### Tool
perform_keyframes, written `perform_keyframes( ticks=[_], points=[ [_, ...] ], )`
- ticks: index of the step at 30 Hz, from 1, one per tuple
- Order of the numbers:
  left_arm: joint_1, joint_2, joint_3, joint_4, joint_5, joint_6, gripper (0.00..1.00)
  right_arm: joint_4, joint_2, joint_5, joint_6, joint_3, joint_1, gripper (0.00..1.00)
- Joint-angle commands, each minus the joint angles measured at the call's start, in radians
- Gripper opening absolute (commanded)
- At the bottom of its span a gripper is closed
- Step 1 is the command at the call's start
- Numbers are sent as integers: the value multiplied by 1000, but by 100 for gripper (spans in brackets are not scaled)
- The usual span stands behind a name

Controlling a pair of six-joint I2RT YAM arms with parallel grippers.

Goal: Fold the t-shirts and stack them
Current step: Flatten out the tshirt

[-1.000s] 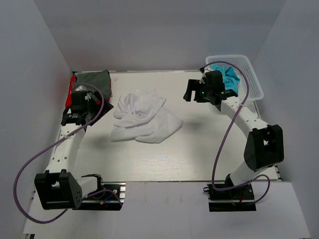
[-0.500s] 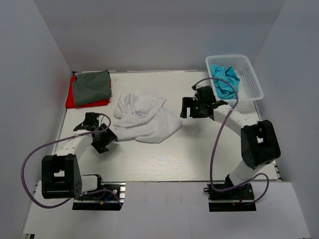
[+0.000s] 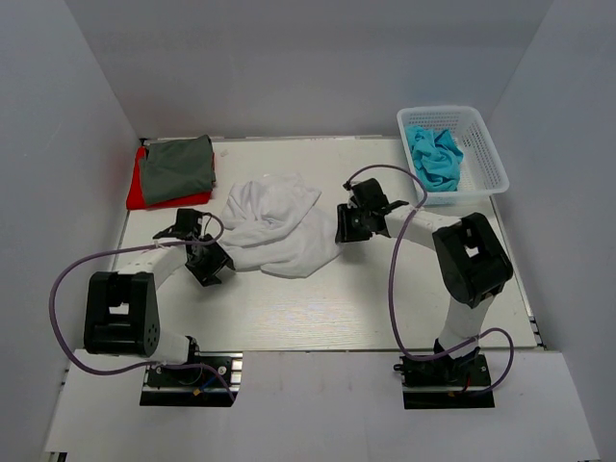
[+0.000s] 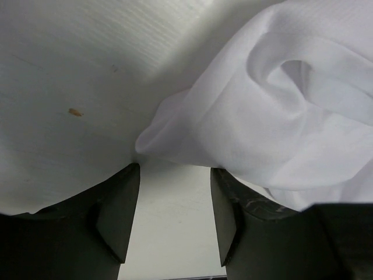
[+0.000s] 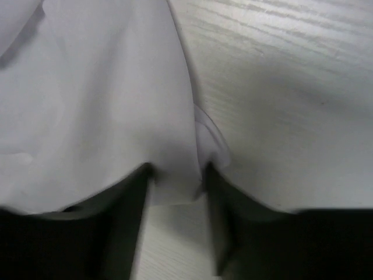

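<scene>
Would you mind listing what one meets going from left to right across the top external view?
Red t-shirt → dark grey t-shirt lying on it → left tool → white t-shirt → right tool → turquoise-blue t-shirts in the white mesh basket.

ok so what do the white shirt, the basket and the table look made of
White shirt: soft, thin, matte cloth; it slumps in loose rounded folds.
Basket: probably white plastic; stiff mesh walls hold their shape.
Table: pale wood-look top, maybe laminate; fine straight grain lines, faint sheen.
</scene>
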Motion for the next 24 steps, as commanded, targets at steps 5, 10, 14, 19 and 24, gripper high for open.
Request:
perform_keyframes(
  ticks=[5,10,14,19,24],
  points=[
    [-17,64,59,6,-149,15,69,8,35,1,25,19,11,22],
    [-17,133,93,38,-134,15,53,20,39,-8,29,23,12,9],
    [-26,196,125,60,-100,27,0,28,29,-23,22,21,12,0],
    [-36,96,220,49,-100,49,0,34,-48,-17,-12,73,12,0],
    [-46,-167,291,125,-100,84,0,58,-177,19,-17,104,16,0]
  ],
)
